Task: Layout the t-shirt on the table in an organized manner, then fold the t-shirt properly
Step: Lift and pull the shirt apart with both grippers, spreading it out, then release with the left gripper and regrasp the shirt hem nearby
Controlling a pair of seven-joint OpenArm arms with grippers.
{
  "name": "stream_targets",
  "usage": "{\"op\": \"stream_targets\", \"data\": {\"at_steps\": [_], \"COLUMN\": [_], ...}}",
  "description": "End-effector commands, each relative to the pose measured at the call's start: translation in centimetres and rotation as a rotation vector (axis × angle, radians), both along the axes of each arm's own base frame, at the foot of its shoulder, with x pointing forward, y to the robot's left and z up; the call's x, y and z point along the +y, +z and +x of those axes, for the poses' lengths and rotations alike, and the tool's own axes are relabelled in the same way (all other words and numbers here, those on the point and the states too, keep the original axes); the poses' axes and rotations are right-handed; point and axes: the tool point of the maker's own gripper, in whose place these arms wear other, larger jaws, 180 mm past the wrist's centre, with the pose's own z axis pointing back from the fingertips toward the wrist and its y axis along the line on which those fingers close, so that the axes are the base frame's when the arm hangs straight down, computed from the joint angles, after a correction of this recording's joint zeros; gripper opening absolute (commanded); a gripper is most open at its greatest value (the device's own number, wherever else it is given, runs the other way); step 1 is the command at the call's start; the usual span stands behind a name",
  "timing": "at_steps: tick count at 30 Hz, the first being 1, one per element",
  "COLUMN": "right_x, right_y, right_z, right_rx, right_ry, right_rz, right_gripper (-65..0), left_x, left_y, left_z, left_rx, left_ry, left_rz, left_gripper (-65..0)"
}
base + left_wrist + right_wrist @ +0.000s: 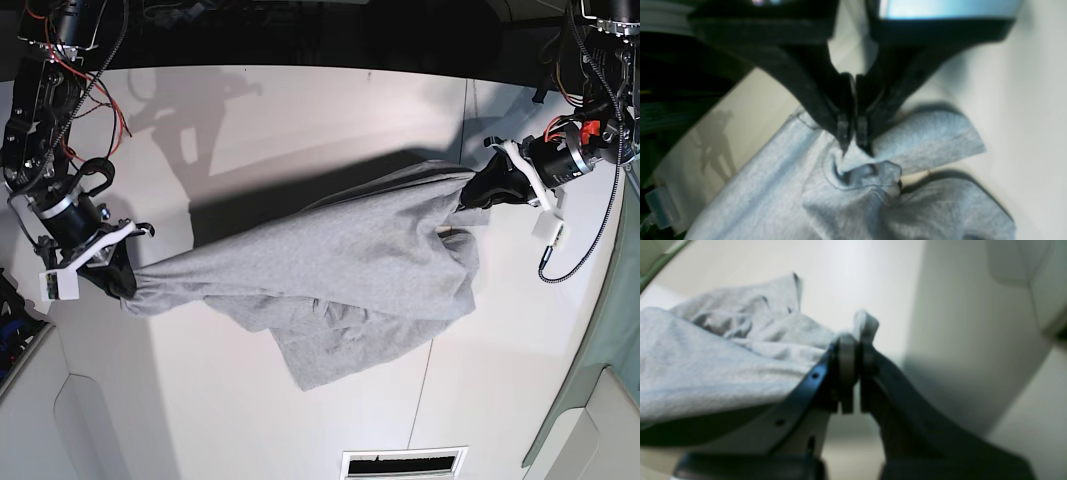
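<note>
Closest to the lens in the left wrist view, the left gripper fills the upper middle of the frame, its 2 dark jaws clenched together on a bunched fold of the t-shirt, with hem stitching curling just below the tips. The right wrist view shows the right gripper at centre frame, likewise clamped on a small tuft of the grey cloth, which spreads off to the left of the frame.

Only the base view gives the whole picture: the t-shirt hangs stretched between the 2 arms across the middle of the table, the right gripper at centre left, the left gripper at upper right. A loose flap sags toward lower centre. That view also shows a slotted vent at the bottom edge.
</note>
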Motion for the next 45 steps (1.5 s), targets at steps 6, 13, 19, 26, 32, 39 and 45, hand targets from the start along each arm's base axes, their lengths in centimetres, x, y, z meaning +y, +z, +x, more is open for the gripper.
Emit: {"op": "stream_targets", "data": {"at_steps": [6, 13, 19, 26, 32, 39, 45], "right_x": [-2.5, -3.2, -6.6, -9.7, -9.5, -10.4, -10.9], "right_y": [-2.2, -5.4, -5.8, -5.4, -4.9, -0.4, 1.8], "right_z": [-4.0, -8.4, -11.3, -13.3, -12.9, -10.0, -5.6], "right_rx": [0.049, 0.158, 0.18, 0.181, 0.155, 0.009, -0.067], "right_ry": [-0.08, -0.124, -0.232, -0.327, -0.333, -0.338, -0.351], "right_rz": [0.036, 0.051, 0.083, 0.1, 0.147, 0.153, 0.117], "right_gripper": [-65.0, -65.0, -65.0, -65.0, -39.4, -33.3, -33.3], "left_x": [-1.2, -3.4, -3.3, -3.0, -2.3, -1.6, -2.4], "left_y": [1.0, 0.2, 0.2, 1.8, 3.7, 5.0, 4.0], "left_z": [-1.4, -3.9, -4.0, -1.1, 2.7, 5.8, 9.1], "left_rx": [0.073, 0.17, 0.168, 0.084, -0.03, -0.129, -0.193], "left_ry": [-0.029, -0.073, -0.064, -0.06, -0.047, -0.048, -0.07], "left_rz": [-0.132, -0.218, -0.223, -0.206, -0.146, -0.039, 0.057], "left_gripper": [-62.3, -42.2, -34.7, -34.7, -34.6, -23.9, -23.9]}}
